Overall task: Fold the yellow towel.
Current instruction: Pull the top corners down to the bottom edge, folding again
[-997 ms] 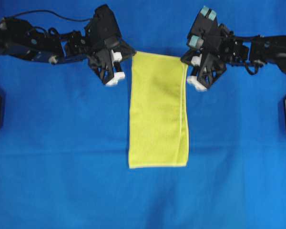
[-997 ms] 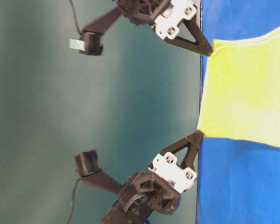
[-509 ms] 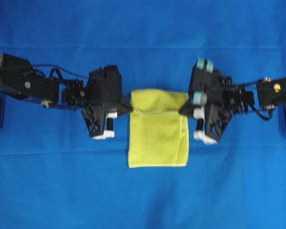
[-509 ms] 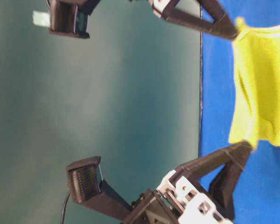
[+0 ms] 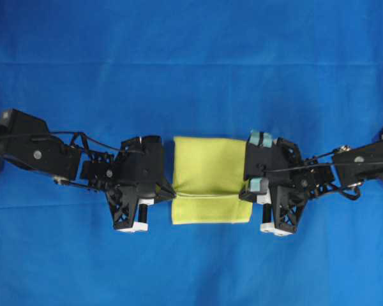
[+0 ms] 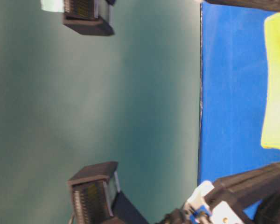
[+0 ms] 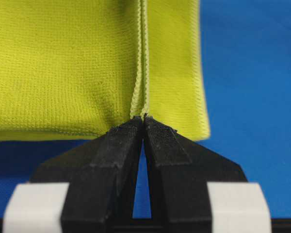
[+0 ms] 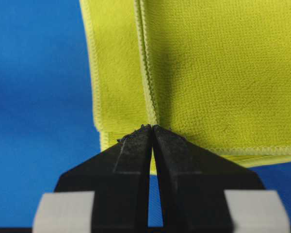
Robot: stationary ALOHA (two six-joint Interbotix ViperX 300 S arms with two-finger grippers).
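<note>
The yellow towel (image 5: pixel 210 178) lies on the blue cloth at the middle, folded over on itself, with a strip of the lower layer showing at the near edge. My left gripper (image 5: pixel 173 190) is shut on the towel's folded-over hem at its left side; the left wrist view shows the hem (image 7: pixel 141 77) pinched between the black tips (image 7: pixel 143 119). My right gripper (image 5: pixel 245 193) is shut on the hem at the right side; the right wrist view shows the tips (image 8: pixel 152 127) closed on the towel (image 8: pixel 218 73). The towel also shows in the table-level view (image 6: pixel 276 79).
The blue cloth (image 5: pixel 191 64) covers the whole table. Both black arms reach in from the sides, left arm (image 5: pixel 45 156) and right arm (image 5: pixel 364 159). Fixed black mounts sit at the table's left and right edges.
Both grippers have carried the towel's far edge toward the near edge, laying the top half over the bottom half. The towel has gone from a long strip to a short rectangle.
</note>
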